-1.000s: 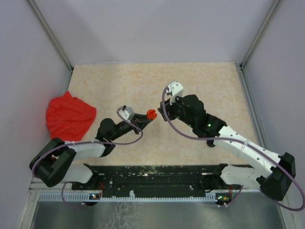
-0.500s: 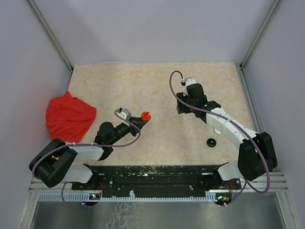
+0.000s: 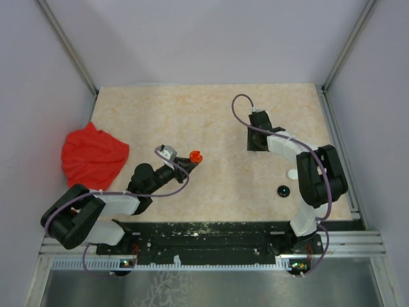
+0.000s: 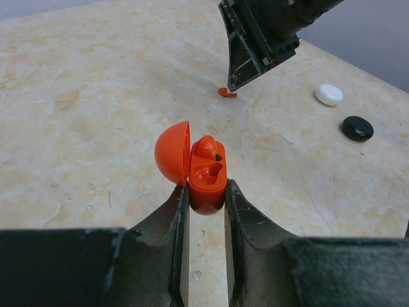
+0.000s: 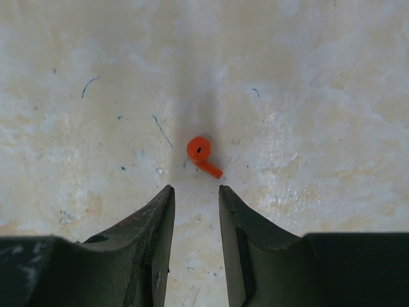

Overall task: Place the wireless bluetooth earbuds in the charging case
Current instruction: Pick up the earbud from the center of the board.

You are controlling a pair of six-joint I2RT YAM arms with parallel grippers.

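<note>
A counter [image 3: 192, 109] with a pale beige, marbled top, lightly scuffed and flecked with small dark marks, fills the middle of the enclosure. Plain lilac-grey walls [image 3: 211, 38] close it in at the back and on both sides, and slim metal struts [image 3: 67, 45] run down to its two far corners. The light is soft and even, leaving only faint shadows.
</note>
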